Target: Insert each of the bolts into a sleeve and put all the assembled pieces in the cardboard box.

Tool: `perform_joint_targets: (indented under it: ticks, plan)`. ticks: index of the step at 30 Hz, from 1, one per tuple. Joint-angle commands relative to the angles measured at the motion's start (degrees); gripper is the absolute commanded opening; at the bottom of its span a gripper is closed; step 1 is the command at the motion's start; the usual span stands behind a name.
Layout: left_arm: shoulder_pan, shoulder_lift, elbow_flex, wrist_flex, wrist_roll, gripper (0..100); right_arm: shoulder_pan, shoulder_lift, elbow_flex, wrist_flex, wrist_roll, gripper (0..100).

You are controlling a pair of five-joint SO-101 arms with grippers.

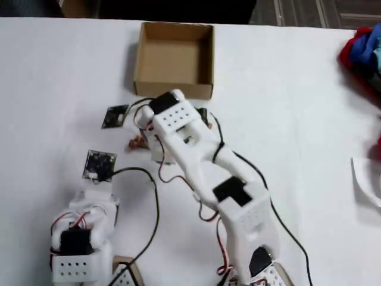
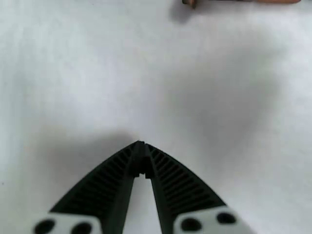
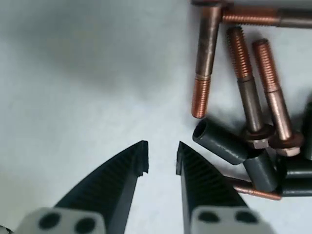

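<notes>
The cardboard box (image 1: pixel 172 89) sits at the far side of the table (image 1: pixel 297 131). In front of it, bolts (image 3: pixel 246 92) and sleeves (image 3: pixel 220 142) lie heaped together on the table, just beside the right gripper (image 3: pixel 162 158). The left gripper (image 2: pixel 140 146) is over the table's near left part.

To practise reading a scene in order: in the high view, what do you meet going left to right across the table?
left arm → cardboard box → coloured cloth

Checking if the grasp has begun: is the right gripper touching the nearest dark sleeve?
Apart. The right wrist view shows the right gripper, jaws open, with a strip of bare table between it and the sleeve.
</notes>
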Motion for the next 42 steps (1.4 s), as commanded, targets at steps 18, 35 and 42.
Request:
perform_joint_targets:
  ticks: [18, 35, 42]
  plan:
    - [0.4, -0.3, 1.2, -0.4, 0.2, 3, 8.4, 13.9, -20.1, 7.6, 6.1, 19.1]
    - [0.4, -0.3, 1.2, -0.4, 0.2, 3, 4.2, 18.9, -20.5, 6.8, 2.7, 13.2]
    - [0.4, -0.3, 1.2, -0.4, 0.2, 3, 5.7, 18.9, -24.6, 8.7, -7.4, 13.1]
